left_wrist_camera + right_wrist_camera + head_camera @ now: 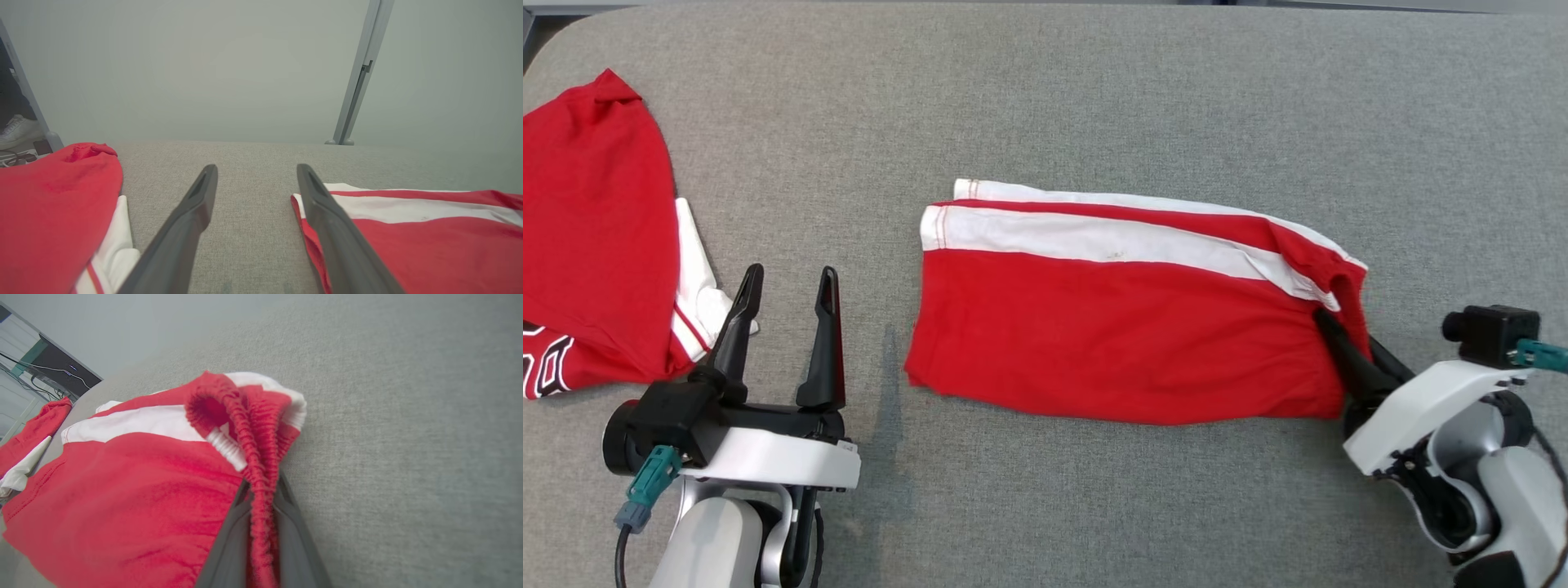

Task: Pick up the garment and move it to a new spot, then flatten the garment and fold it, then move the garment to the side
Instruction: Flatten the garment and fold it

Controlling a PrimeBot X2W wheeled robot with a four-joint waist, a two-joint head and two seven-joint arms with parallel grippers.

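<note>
Two-fingered right gripper (1347, 347) is pinching the waistband (245, 428) of the red shorts (1127, 327) at 3 o'clock, likely for folding. Left gripper (788, 279) is hovering wide open at 9 o'clock.

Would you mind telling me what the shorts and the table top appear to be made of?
Shorts: soft knit fabric, probably cotton or a blend, matte; it creases, and the waistband is gathered elastic. Table top: grey woven cloth or felt-like covering, matte, with a fine speckled weave; what lies beneath is hidden.
</note>
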